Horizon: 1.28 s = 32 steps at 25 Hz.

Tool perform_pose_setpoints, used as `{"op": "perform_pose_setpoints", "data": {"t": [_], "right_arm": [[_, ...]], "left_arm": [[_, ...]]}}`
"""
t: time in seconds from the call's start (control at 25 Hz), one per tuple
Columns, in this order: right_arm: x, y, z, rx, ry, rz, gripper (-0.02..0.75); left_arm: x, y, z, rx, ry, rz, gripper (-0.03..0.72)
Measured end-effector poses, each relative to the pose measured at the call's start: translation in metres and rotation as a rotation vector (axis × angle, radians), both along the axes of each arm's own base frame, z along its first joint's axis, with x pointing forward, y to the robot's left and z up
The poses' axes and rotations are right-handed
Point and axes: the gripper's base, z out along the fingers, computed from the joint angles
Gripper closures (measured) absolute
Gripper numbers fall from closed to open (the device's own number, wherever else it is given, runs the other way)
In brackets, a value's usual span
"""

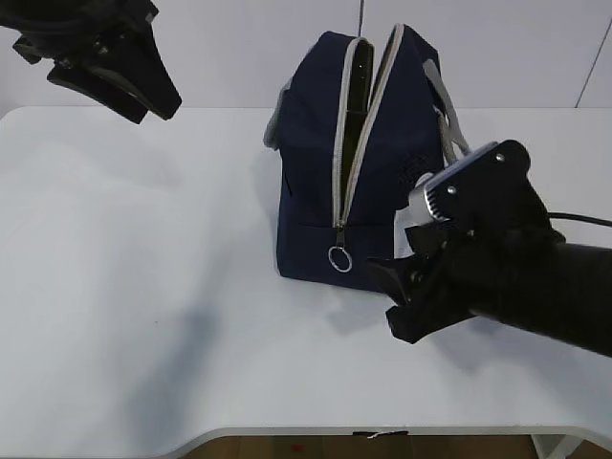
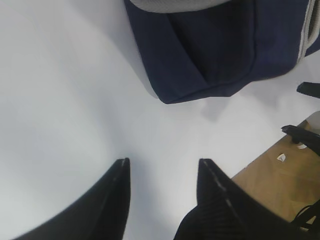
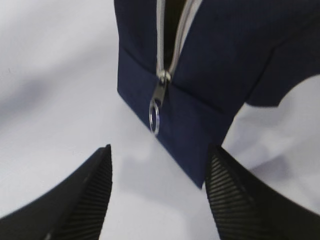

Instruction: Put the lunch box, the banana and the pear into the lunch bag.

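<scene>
Lunch bag (image 1: 359, 163) unzipped at frame centre, no food visible; both the left gripper (image 2: 162, 172) and right gripper (image 3: 157, 165) gape empty, so next is probably zipping or done.

Open left end effector (image 2: 161, 172) near lunch bag (image 2: 220, 50).

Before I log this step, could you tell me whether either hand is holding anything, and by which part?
Nothing is held. The left hand and the right hand are both open and empty, above the table; the right one faces the lunch bag's zipper ring.
</scene>
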Motion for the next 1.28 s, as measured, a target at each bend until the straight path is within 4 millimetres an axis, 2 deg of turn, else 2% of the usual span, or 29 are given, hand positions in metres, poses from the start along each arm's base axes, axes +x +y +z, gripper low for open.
{"op": "perform_pose_setpoints", "data": {"t": [0.16,0.68,1.08,1.28], "right_arm": [[-0.004,-0.001,-0.016,0.041,-0.067,0.01,0.266],[0.013,0.011,-0.063,0.092,-0.13,0.015,0.267],[0.024,0.017,-0.087,0.112,-0.135,0.01,0.267],[0.033,0.023,-0.087,0.133,-0.141,0.003,0.267]], "left_arm": [[0.0,0.0,0.0,0.0,0.0,0.0,0.354],[0.0,0.0,0.0,0.0,0.0,0.0,0.355],[0.0,0.0,0.0,0.0,0.0,0.0,0.355],[0.0,0.001,-0.001,0.014,-0.004,0.0,0.357]]}}
